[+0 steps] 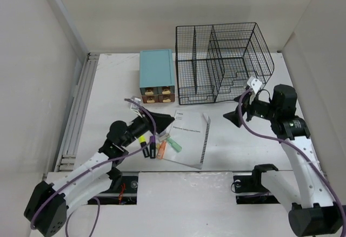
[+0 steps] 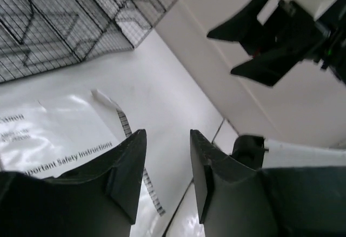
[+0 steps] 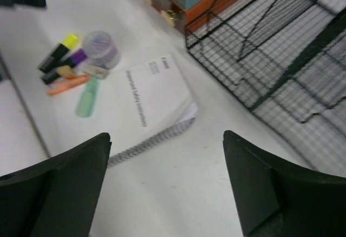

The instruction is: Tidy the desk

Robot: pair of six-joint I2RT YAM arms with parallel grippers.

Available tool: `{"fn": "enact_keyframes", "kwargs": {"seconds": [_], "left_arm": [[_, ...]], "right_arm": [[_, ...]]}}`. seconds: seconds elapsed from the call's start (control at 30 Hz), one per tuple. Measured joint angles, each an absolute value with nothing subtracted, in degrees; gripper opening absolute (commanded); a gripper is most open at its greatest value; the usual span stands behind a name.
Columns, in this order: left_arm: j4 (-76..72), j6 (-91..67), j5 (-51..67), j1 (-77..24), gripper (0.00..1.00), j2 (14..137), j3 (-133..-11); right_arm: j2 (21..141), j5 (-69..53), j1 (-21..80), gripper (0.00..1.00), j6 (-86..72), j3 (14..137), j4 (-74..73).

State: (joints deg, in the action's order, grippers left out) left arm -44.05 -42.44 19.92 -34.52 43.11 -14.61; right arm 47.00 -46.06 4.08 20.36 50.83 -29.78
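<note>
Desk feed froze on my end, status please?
Left gripper open, empty, over booklet edge. Right gripper open, empty, near wire rack. Desk untidy: highlighters loose beside booklet.

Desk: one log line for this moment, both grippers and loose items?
left gripper open, empty, by booklet | right gripper open, empty, near wire rack | highlighters, booklet loose on desk

Spiral-bound booklet (image 2: 59, 134) cover: "Important Safety Instructions"; smaller print above illegible.

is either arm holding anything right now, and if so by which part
Nothing is held. The left gripper and the right gripper both have their fingers apart with nothing between them.
</note>
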Motion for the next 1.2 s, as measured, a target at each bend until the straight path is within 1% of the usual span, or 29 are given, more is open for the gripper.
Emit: {"fn": "enact_keyframes", "kwargs": {"seconds": [0.03,0.1,0.13,0.17,0.2,0.27,0.3,0.33,0.37,0.4,0.43,0.5,0.53,0.73,0.87,1.03,1.1,1.17,1.2], "left_arm": [[-43.29,-42.17,19.25,-36.45,0.32,43.51,-14.59],[-41.69,-40.56,16.78,-41.01,0.32,45.04,-14.59],[-40.71,-39.46,15.20,-43.35,0.32,46.13,-14.70],[-39.40,-38.46,13.76,-45.56,0.33,47.42,-14.94],[-38.11,-37.47,11.97,-47.86,0.36,49.01,-15.29],[-35.83,-35.53,8.56,-51.42,0.42,52.75,-16.40],[-35.09,-34.54,6.92,-52.71,0.48,54.89,-16.95],[-34.54,-33.74,5.26,-53.60,0.48,57.01,-17.43],[-34.04,-32.95,3.75,-54.24,0.50,59.07,-17.80],[-33.80,-32.27,2.24,-54.52,0.52,60.71,-17.98],[-33.69,-31.64,0.67,-54.74,0.56,62.37,-18.09],[-34.00,-30.46,-2.17,-54.81,0.56,65.28,-18.15],[-34.50,-29.95,-3.44,-54.78,0.58,66.59,-18.15],[-40.77,-27.05,-7.18,-54.72,0.61,74.67,-18.22],[-44.84,-25.87,-7.11,-53.30,0.61,81.91,-18.63],[-48.90,-25.34,-6.90,-51.70,0.59,86.41,-20.40],[-49.60,-25.26,-6.85,-51.27,0.57,88.20,-21.28],[-50.54,-25.17,-6.79,-51.13,0.51,89.60,-22.13],[-50.87,-25.08,-6.70,-51.09,0.48,90.32,-22.55]], "right_arm": [[47.70,-47.46,4.08,0.81,19.70,50.46,-29.52],[49.65,-49.47,4.08,0.73,17.82,49.82,-29.26],[50.89,-50.09,4.08,0.72,16.60,49.52,-28.75],[52.45,-50.57,4.08,0.75,15.22,48.97,-27.64],[54.43,-50.61,4.08,0.77,13.74,48.16,-26.39],[58.54,-50.46,4.14,0.73,11.44,45.78,-23.42],[60.55,-50.26,4.14,0.73,10.70,44.45,-22.28],[63.02,-49.69,4.23,0.75,9.69,42.85,-20.86],[65.12,-49.10,4.36,0.87,8.84,41.58,-19.79],[67.57,-48.45,4.64,0.91,8.03,40.49,-18.68],[70.06,-47.68,5.13,0.94,7.31,39.83,-17.89],[74.52,-46.09,6.48,0.98,6.02,39.40,-16.43],[76.12,-45.43,7.11,1.00,5.48,39.40,-15.49],[82.85,-41.52,11.62,1.00,0.67,39.35,-7.11],[86.35,-39.70,14.06,1.00,-2.24,39.35,-3.49],[88.82,-39.59,15.55,1.00,-4.54,39.35,0.12],[89.41,-39.90,16.27,1.00,-4.99,39.35,1.41],[90.52,-41.32,17.39,1.00,-5.32,39.35,3.20],[91.11,-42.04,18.17,0.95,-5.43,39.46,4.08]]}}
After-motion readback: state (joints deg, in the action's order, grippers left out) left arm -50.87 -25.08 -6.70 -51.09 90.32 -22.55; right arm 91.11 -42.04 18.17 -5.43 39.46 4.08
